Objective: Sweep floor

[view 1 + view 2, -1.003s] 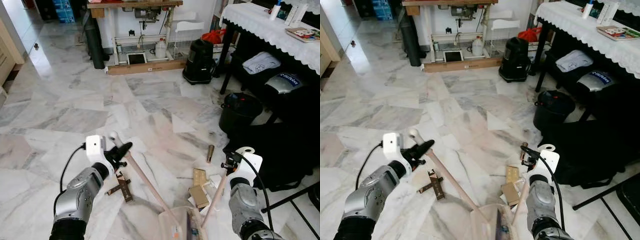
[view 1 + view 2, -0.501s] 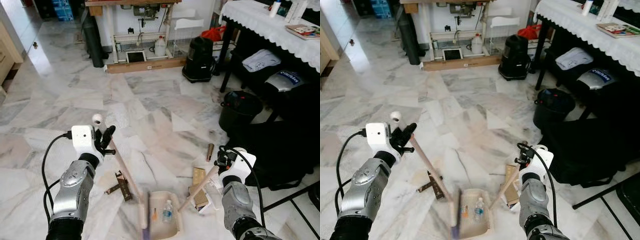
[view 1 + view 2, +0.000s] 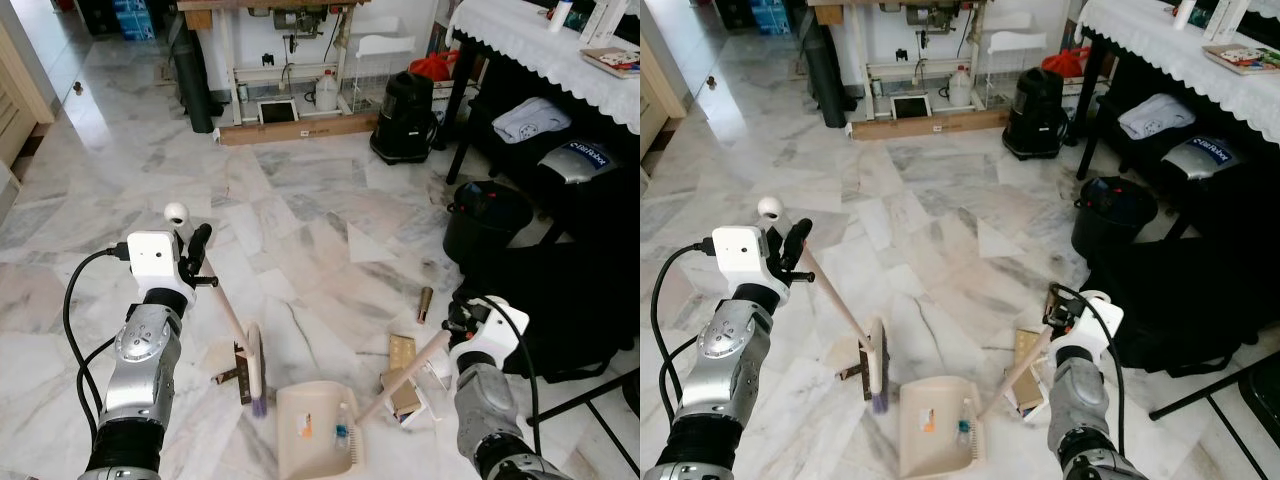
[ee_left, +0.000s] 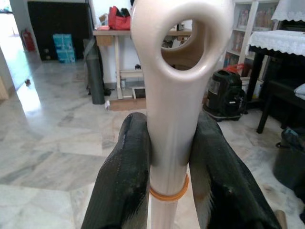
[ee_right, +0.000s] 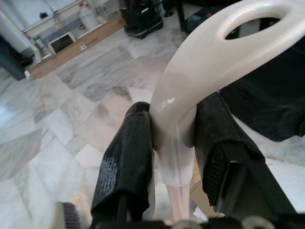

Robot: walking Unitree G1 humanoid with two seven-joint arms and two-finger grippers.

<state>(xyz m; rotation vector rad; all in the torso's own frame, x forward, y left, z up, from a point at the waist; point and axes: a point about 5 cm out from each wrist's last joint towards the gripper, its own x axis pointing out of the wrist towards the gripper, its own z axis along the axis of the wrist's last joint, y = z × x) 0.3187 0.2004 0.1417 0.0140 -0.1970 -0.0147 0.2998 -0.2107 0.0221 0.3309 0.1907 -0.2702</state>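
Your left gripper (image 4: 167,191) has its two black fingers (image 4: 121,186) clamped on the broom handle (image 3: 228,312), just below the hanging loop at its top end. The broom (image 3: 872,372) reaches down and away from those fingers, its head resting on the marble floor (image 3: 300,200) just beside the dustpan (image 3: 318,440). Your right gripper (image 5: 174,157) is closed the same way on the dustpan handle (image 3: 1015,372), with the loop sticking out past the fingertips.

Both handles look like smooth, stiff, light plastic, so expect them to twist or slide in the pads if you push hard. A grip this high gives a long lever; the head will likely swing easily but press weakly.

A small clear plastic bottle and an orange-and-white piece already lie in the pan. More litter, a flat packet (image 3: 399,352) and a brown tube (image 3: 423,303), lies on the floor beyond the pan, below your right fingers.
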